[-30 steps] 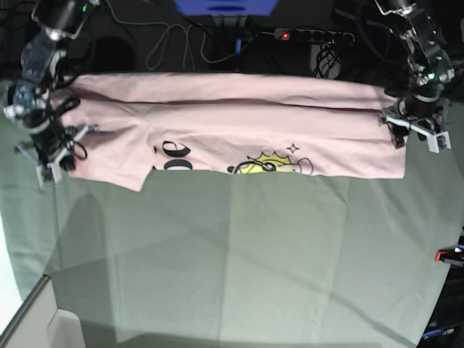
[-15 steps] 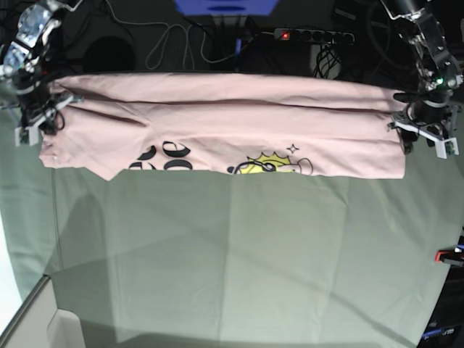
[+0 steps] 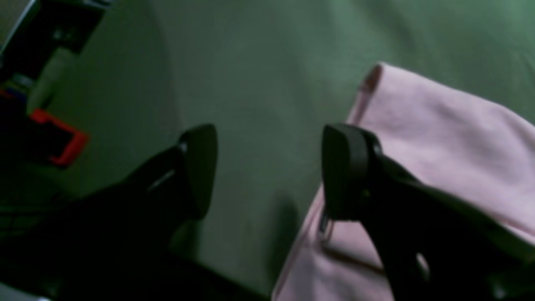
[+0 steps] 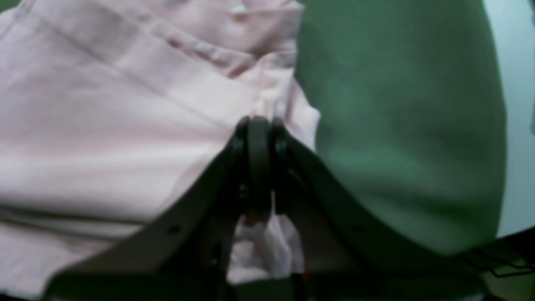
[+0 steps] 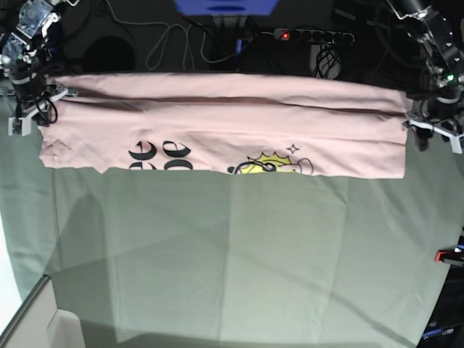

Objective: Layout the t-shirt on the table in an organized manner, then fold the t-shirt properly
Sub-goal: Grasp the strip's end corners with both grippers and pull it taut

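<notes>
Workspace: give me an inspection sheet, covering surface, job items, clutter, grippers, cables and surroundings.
Surface: table under creased grey-green cloth.
Job's things: pink t-shirt folded into a long band along the far edge; black letters and a yellow print show at its near edge.
Clutter: nothing seen.
Grippers: left gripper open beside the shirt's end, holding nothing; right gripper shut on the shirt's edge.
Cables: loose cables lie behind the table, beside a power strip with a red light.
Surroundings: a red clamp at the table edge; the back is dark, with a blue object at the top.
</notes>
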You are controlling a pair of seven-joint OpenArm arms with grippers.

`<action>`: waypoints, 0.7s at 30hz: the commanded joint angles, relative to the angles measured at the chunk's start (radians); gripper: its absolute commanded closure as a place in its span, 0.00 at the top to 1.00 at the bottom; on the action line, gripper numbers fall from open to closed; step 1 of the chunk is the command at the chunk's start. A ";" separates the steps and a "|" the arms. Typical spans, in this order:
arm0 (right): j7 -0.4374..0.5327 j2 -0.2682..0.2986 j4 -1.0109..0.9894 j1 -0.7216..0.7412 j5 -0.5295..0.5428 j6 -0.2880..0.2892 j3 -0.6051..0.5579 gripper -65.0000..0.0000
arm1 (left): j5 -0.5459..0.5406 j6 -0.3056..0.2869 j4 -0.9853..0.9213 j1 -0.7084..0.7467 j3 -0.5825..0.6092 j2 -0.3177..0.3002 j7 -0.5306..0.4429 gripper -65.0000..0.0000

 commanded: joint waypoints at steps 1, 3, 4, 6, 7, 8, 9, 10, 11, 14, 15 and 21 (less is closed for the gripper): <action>0.023 0.011 0.015 0.001 0.018 -0.004 0.004 0.00 | -0.009 0.001 0.014 -0.013 -0.002 -0.014 -0.023 0.59; 0.019 0.008 0.015 -0.004 0.018 -0.004 0.004 0.00 | -0.009 0.001 0.014 -0.012 -0.002 -0.014 -0.023 0.59; 0.019 0.007 0.015 -0.010 0.018 -0.004 0.002 0.00 | -0.009 0.001 0.014 -0.012 -0.002 -0.014 -0.023 0.59; 0.020 0.005 0.015 -0.014 0.018 -0.004 0.001 0.00 | -0.009 0.001 0.014 -0.012 -0.002 -0.014 -0.023 0.59; 0.019 0.005 0.015 -0.014 0.018 -0.004 0.001 0.00 | -0.009 0.001 0.014 -0.012 -0.002 -0.013 -0.023 0.59; 0.017 0.005 0.013 -0.014 0.018 -0.004 0.001 0.00 | -0.009 0.001 0.014 -0.012 -0.002 -0.013 -0.023 0.60; 0.017 0.005 0.013 -0.014 0.018 -0.004 0.001 0.00 | -0.009 0.001 0.014 -0.010 -0.002 -0.011 -0.023 0.61; 0.017 0.005 0.013 -0.016 0.018 -0.004 0.002 0.04 | -0.009 0.001 0.014 -0.010 -0.002 -0.011 -0.023 0.64; 0.017 0.005 0.013 -0.021 0.018 -0.004 0.002 0.09 | -0.009 0.001 0.014 -0.009 -0.002 -0.011 -0.023 0.68; 0.017 0.007 0.015 -0.028 0.018 -0.004 0.004 0.27 | -0.061 0.001 0.014 -0.004 -0.001 -0.013 -0.023 0.78; 0.017 0.007 0.015 -0.028 0.018 -0.004 0.005 0.34 | -0.088 0.001 0.014 -0.004 -0.001 -0.014 -0.023 0.80; 0.016 -0.016 0.021 -0.019 0.018 -0.004 0.123 0.54 | -0.141 0.001 0.012 -0.003 -0.001 -0.014 -0.022 0.80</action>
